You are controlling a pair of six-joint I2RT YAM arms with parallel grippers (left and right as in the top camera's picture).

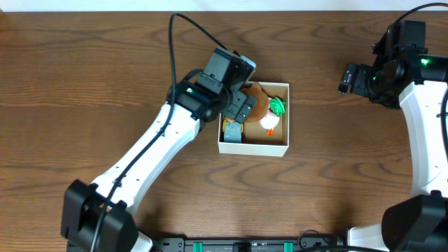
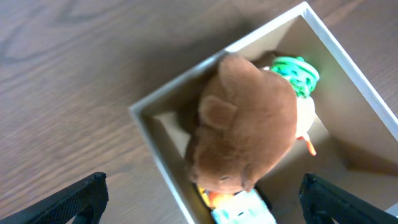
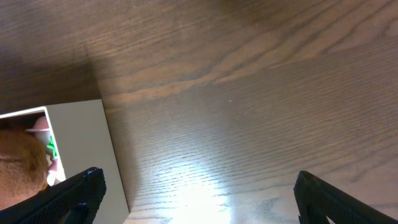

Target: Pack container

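The container (image 1: 280, 147) is a shallow white-walled box with a tan inside, at the table's middle. In it lie a brown plush toy (image 1: 259, 102), a green toy (image 1: 278, 106), a white and orange toy (image 1: 269, 124) and a blue and orange toy (image 1: 232, 131). My left gripper (image 1: 238, 106) is open and empty, hovering over the box's left side; its wrist view shows the plush (image 2: 249, 124) and the box wall (image 2: 165, 168) between the fingers (image 2: 199, 202). My right gripper (image 1: 348, 78) is open and empty above bare table at the right; its wrist view shows the box wall (image 3: 81, 143) at the left.
The dark wood table (image 1: 105, 84) surrounds the box. The right arm's white link (image 1: 423, 119) runs down the right edge. A black cable (image 1: 183, 31) loops above the left arm.
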